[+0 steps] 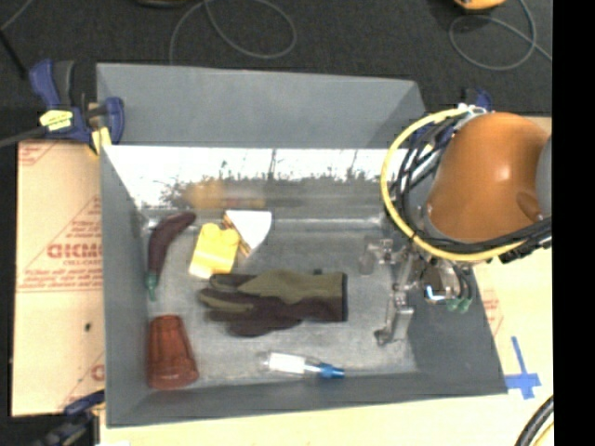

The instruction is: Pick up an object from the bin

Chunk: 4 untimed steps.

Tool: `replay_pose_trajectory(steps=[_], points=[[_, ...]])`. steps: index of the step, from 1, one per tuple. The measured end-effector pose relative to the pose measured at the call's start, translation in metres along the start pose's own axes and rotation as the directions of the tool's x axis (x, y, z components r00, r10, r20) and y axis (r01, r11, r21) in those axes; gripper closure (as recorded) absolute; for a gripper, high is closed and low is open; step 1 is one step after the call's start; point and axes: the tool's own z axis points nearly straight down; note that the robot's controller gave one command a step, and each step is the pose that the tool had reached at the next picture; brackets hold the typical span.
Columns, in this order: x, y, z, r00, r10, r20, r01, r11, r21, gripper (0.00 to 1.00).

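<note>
My gripper [384, 292] hangs over the bin's right side with its two metal fingers spread apart, open, and nothing between them. One fingertip [376, 252] is toward the back and the other toward the front. Just left of it, an olive and dark brown glove [275, 300] lies flat in the middle of the bin, its cuff end nearest the gripper. A white tube with a blue cap [302, 368] lies along the front wall, left of and below the gripper.
A yellow block [214, 249] and a white wedge [249, 227] sit behind the glove. A dark purple eggplant-shaped thing [166, 241] lies at the left wall, and a reddish-brown cup [170, 351] sits in the front left corner. The orange-covered arm stands over the right rim.
</note>
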Motion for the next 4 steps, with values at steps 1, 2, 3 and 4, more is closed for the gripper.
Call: replay_pose_trajectory(steps=[1,2,3,4], points=[[-0.001,0.0,-0.004,1.0,-0.001,0.008,0.001,1.0,0.001,0.0],[-0.031,0.02,0.041,0.998,-0.055,0.014,0.055,0.998,0.002,0.0],[-0.049,0.037,0.076,1.0,-0.014,0.008,0.014,1.0,0.0,0.0],[-0.051,0.041,0.106,0.992,-0.127,0.013,0.127,0.992,0.003,0.0]])
